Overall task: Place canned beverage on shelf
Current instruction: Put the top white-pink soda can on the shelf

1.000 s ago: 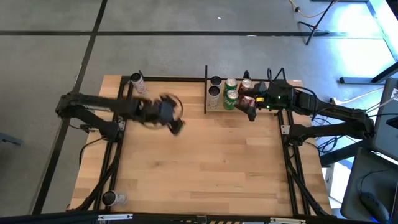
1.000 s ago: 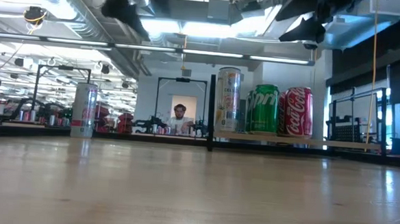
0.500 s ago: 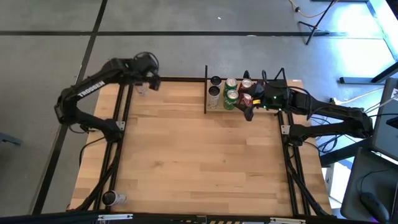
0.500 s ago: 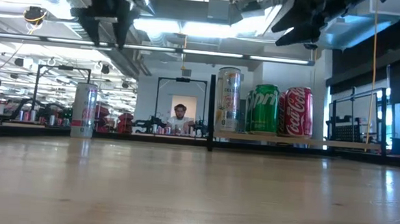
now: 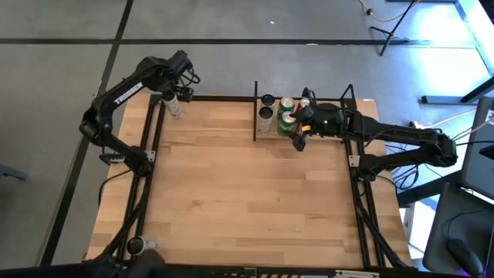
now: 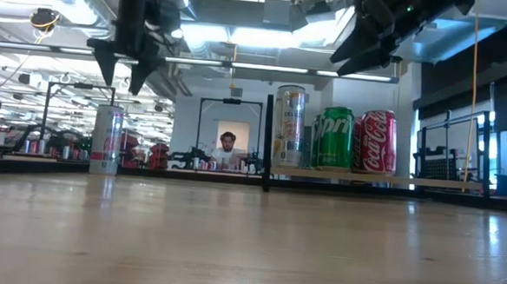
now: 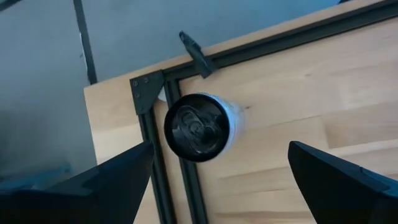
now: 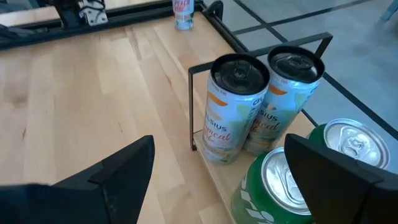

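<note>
Your left gripper (image 5: 179, 91) hovers over slim white can (image 5: 174, 107) at desk (image 5: 231, 201) far corner, fingers wide, empty; right gripper (image 5: 297, 133) open above shelf (image 5: 272, 136) cans, holding nothing

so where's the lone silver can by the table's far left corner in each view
High view: the silver can stands at the table's far left corner, just under the left tool.
Low view: left of centre, upright on the table, below the open left tool.
Left wrist view: centre, seen top-down.
Right wrist view: top edge, far off.
Shared landmark: the black corner frame beside it.
</note>
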### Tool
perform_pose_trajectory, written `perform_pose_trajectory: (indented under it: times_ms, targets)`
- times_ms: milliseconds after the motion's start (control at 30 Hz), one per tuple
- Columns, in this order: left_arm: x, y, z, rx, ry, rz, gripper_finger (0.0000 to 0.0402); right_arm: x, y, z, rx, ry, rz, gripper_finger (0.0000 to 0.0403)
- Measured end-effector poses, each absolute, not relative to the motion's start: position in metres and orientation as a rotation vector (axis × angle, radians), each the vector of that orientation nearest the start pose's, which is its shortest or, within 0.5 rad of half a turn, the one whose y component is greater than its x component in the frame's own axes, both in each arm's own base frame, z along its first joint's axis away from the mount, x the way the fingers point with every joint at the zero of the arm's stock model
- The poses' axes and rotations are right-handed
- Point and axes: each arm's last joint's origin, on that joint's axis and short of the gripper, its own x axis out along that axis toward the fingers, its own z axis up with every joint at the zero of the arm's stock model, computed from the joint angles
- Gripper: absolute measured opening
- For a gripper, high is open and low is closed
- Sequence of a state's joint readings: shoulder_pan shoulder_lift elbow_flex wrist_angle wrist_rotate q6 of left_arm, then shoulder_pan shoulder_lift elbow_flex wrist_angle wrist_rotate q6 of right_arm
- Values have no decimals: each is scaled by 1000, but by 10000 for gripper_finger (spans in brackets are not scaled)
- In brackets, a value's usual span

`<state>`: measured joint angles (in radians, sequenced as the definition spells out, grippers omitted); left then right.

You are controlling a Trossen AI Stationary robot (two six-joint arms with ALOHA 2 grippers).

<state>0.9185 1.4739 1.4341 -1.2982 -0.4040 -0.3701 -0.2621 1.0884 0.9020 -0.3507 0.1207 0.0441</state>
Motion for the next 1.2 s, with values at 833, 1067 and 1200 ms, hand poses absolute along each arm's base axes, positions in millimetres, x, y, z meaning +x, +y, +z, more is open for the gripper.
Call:
perform_pose_trajectory:
  times_ms: [833, 1067, 1200]
  targets:
    - [143, 267, 270, -768, 1400, 1322, 363, 226, -64, 299, 82, 542, -383, 344]
    - [144, 267, 269, -808, 1390, 1256, 320, 226, -64, 299, 82, 542, -384, 344]
    - [145, 266, 269, -832, 1384, 1194, 282, 226, -64, 299, 81, 542, -383, 344]
